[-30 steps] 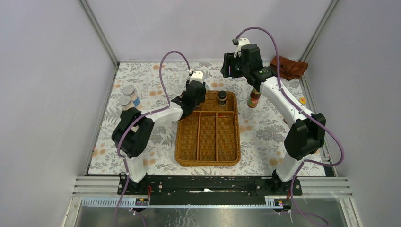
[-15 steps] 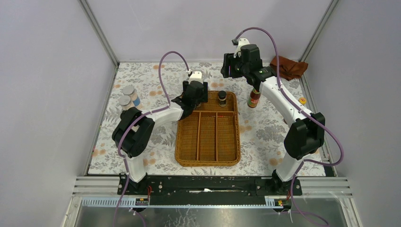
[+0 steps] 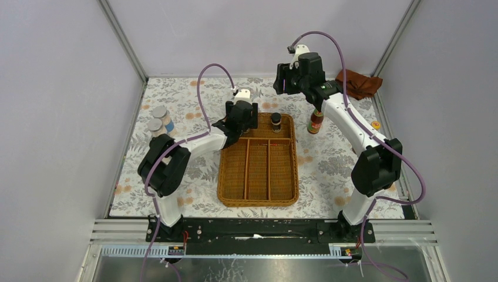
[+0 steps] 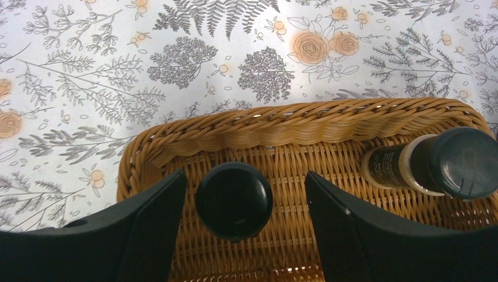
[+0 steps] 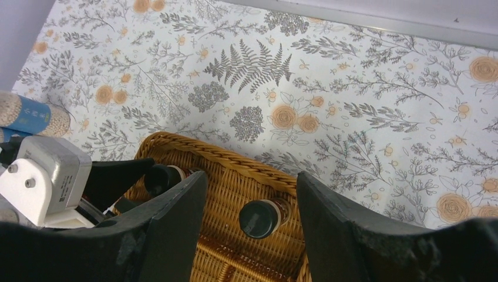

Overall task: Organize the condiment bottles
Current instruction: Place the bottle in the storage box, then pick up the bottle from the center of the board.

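Fingers (image 4: 155, 229) of my left gripper (image 4: 244, 182) stand apart either side of a dark bottle (image 4: 234, 202), lower centre, inside the tray's (image 4: 293, 126) top compartment. I'd back straight up so neither finger tips it. Right gripper (image 5: 251, 176) gapes, empty.

Between the left jaws, the dark bottle (image 4: 234, 201) shows only its black cap; its body is hidden below. The wicker tray (image 4: 305, 126) passes under those jaws and off the lower edge. Far left of the right jaws, a blue-labelled shaker (image 5: 32, 114) is cut by the frame edge, its lid unseen.
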Motion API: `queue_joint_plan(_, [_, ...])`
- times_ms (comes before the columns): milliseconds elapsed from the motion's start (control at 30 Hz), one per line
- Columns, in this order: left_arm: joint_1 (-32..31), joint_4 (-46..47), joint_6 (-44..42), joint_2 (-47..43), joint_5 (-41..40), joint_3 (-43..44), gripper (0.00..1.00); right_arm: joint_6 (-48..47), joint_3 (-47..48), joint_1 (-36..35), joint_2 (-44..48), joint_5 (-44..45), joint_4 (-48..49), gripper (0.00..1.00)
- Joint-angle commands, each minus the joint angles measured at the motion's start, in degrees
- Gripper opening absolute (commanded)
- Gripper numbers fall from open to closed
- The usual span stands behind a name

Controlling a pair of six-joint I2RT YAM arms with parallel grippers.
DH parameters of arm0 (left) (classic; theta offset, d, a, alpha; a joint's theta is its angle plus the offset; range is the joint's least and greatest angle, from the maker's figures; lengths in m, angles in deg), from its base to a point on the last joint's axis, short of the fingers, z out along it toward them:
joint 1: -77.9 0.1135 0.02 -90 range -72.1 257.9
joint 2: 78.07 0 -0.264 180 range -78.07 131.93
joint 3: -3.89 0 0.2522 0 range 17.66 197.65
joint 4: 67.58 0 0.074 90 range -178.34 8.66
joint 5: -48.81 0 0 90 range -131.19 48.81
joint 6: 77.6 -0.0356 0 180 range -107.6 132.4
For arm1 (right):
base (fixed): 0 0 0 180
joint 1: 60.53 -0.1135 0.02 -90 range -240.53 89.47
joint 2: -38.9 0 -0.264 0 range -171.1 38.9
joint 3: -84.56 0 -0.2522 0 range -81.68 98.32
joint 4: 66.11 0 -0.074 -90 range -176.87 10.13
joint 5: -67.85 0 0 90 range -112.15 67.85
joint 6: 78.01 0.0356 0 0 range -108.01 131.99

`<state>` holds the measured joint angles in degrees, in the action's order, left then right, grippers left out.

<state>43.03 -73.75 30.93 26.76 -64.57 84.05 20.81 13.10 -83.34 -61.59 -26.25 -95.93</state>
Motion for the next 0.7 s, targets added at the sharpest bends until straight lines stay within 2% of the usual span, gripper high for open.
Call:
queue_joint_plan(0, [0.2,-3.3,-0.2,-6.1,-1.7,2.4,0.79,-0.5,4.5,0.4,-0.1,-1.1,0.6,0.66])
queue_joint_plan(133, [0.2,-7.4,-1.0,-10.6,-3.7,5.2,0.83,0.2,5.4,0.4,0.2,-1.7,1.0,0.66])
queue_joint_plan(300, [0.2,-18.7,-0.5,-15.0,-6.9,11.6,0.86,0.7,5.1,0.4,1.1,-2.3,1.4,0.66])
queue_joint_plan(500, [1.9,-36.1,3.1,-15.5,-10.2,22.9,0.88,1.3,2.0,0.4,3.0,-3.1,3.0,0.66])
queue_joint_plan(667, [6.4,-47.0,7.0,-14.2,-9.4,28.7,0.88,1.3,-0.8,0.4,4.5,-3.5,3.8,0.66])
